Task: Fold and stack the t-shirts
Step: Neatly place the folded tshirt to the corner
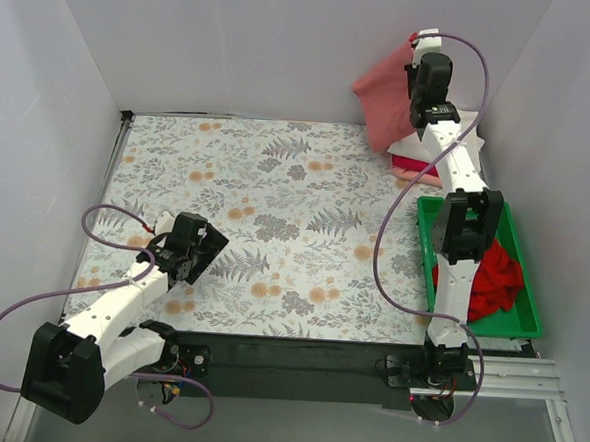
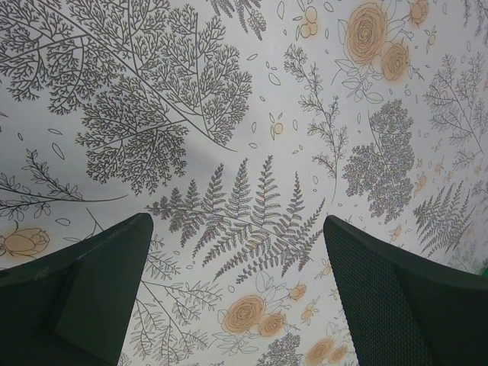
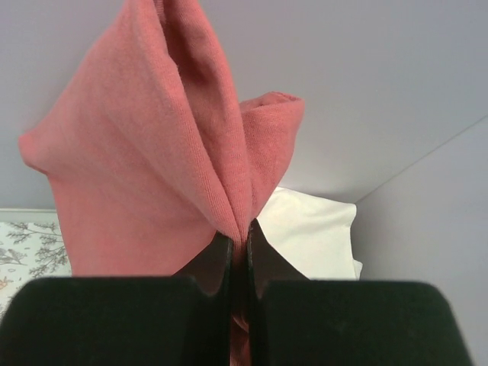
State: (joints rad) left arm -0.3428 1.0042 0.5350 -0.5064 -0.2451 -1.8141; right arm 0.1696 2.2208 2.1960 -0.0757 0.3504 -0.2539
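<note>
My right gripper (image 1: 426, 51) is raised high at the back right, shut on a dusty salmon-red t-shirt (image 1: 386, 94) that hangs from it. In the right wrist view the jaws (image 3: 238, 242) pinch a bunched fold of the salmon-red shirt (image 3: 145, 160). Below it lies a stack with a white t-shirt (image 3: 313, 229) on top; in the top view the stack (image 1: 414, 168) shows white and pink edges. A bright red t-shirt (image 1: 496, 278) lies crumpled in the green tray (image 1: 524, 295). My left gripper (image 1: 205, 251) is open and empty, low over the cloth (image 2: 240, 221).
The table is covered by a floral patterned cloth (image 1: 275, 220). White walls enclose the back and both sides. The green tray stands at the right edge beside the right arm. Purple cables loop around both arms.
</note>
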